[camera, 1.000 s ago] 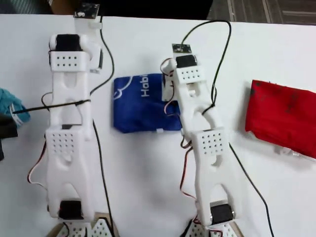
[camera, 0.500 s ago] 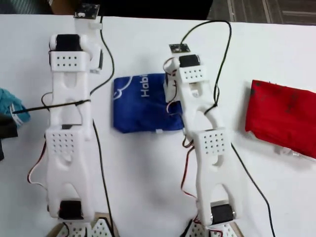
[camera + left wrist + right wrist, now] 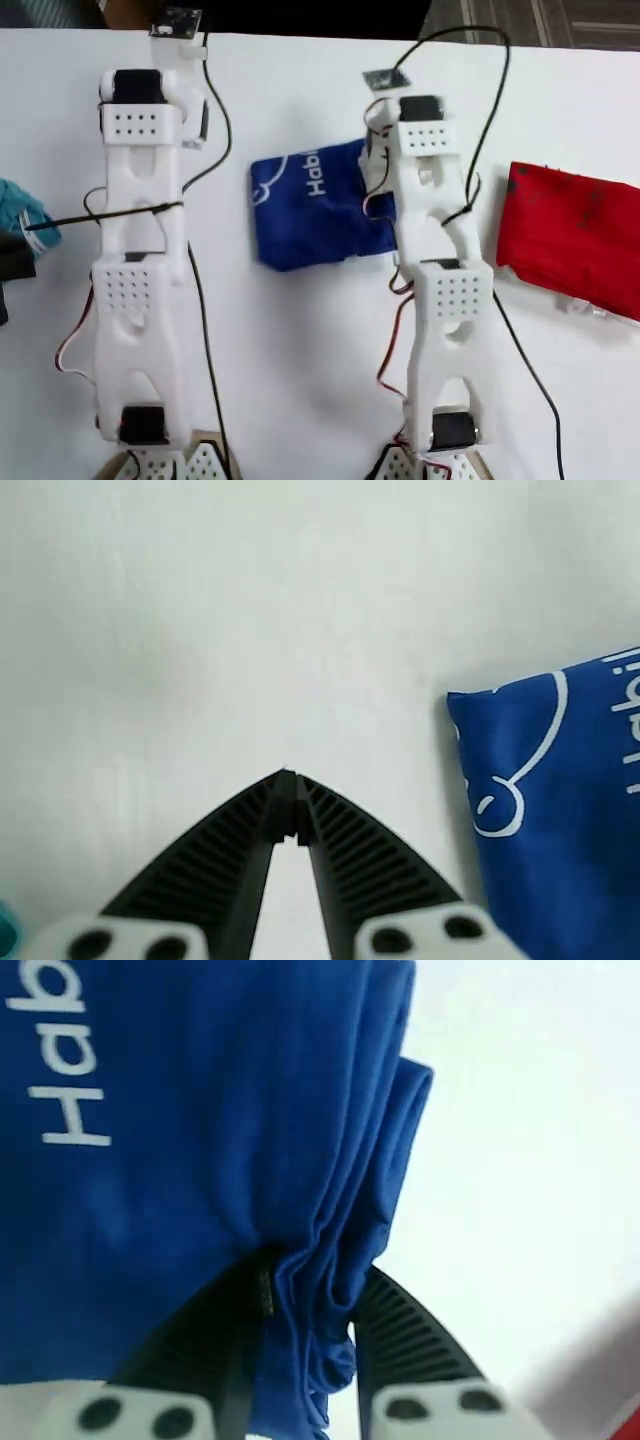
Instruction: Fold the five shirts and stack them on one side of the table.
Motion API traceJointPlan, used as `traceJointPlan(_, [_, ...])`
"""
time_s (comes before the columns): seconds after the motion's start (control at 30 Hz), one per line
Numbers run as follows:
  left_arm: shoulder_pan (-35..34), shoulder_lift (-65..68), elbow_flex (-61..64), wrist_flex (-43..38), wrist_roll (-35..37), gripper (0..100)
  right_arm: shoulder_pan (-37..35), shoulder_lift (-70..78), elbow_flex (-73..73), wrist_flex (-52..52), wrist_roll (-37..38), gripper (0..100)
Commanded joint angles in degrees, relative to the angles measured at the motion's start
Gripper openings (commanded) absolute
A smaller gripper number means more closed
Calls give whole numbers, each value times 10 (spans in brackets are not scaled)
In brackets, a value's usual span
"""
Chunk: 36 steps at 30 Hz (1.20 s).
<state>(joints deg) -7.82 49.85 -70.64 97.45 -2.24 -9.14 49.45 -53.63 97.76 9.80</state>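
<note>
Two folded shirts lie on the table (image 3: 300, 380): the blue shirt (image 3: 315, 205) near centre, the red shirt (image 3: 570, 240) well apart at its 3 o'clock; teal cloth (image 3: 18, 212) shows at 9 o'clock; the right gripper (image 3: 308, 1285) pinches the blue shirt's bunched 3 o'clock edge; the left gripper (image 3: 291, 785) is closed on nothing above bare table; the fabric looks light, soft and floppy, so pinching every layer at the folded edge should stop it unfolding.
</note>
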Motion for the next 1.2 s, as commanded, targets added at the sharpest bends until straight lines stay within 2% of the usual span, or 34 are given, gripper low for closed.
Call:
traceJointPlan(0.0, [-6, -18, -22, -1, -1, 31, 7, -92, 40, 3, 7, 20])
traceJointPlan(0.17, [-6, -18, -22, -1, -2, 31, 40, -154, 89, 2, 8, 20])
traceJointPlan(0.67, [-33, -18, -22, 3, -4, 31, 225, -231, 91, 2, 69, 20])
traceJointPlan(0.9, [-33, -17, -22, 0, -4, 31, 276, -239, 91, 3, 102, 20])
traceJointPlan(1.17, [-31, 24, -27, -1, -4, 31, 324, -323, 103, 3, 143, 20])
